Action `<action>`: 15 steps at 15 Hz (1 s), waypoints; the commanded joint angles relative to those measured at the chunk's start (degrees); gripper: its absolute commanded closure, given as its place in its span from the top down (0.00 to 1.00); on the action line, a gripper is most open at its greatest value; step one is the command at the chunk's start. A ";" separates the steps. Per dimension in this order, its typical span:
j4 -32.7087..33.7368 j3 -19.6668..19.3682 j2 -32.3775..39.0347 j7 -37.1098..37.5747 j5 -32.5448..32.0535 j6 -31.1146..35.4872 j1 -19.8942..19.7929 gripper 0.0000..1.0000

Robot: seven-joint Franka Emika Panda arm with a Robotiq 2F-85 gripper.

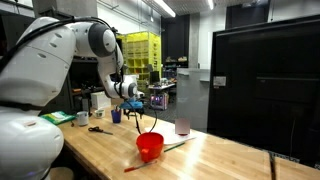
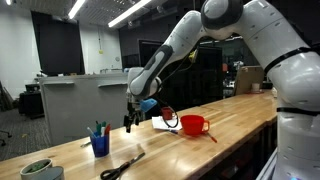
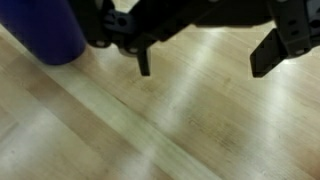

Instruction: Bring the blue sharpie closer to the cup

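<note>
Wooden desk (image 3: 200,140) fills the wrist view, pale and bare beneath the claw (image 3: 200,68). We find the claw's two dark fingers standing wide apart, with nothing between them. It hangs over the desk just beside the blue cup (image 3: 48,30), which sits in the upper left corner of the wrist view.

In an exterior view several slim pens (image 2: 97,130) stand upright in the blue cup. At this size we cannot single out the blue sharpie among them, so its place is undetermined.

The red cup (image 2: 193,125) stands further along the desk, well apart from the blue cup, and the claw hangs between the two. A long thin stick (image 1: 175,146) lies on the desk beside the red cup. Scissors (image 2: 120,167) lie flat near the blue cup, and a green bowl (image 2: 38,168) sits beyond them at the desk's end.
</note>
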 commanded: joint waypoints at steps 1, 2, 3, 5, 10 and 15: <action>1.56 1.05 1.45 -2.34 2.80 0.33 -1.70 1.00; 1.55 0.93 1.62 -2.42 3.09 0.59 -1.89 1.00; 1.54 0.87 1.71 -2.48 3.30 0.75 -2.15 1.00; 1.28 1.13 1.79 -2.85 3.93 0.96 -2.76 1.00; -0.03 2.00 1.80 -3.96 6.24 1.22 -3.96 1.00; -1.28 2.80 2.23 -4.88 8.39 1.23 -4.76 1.00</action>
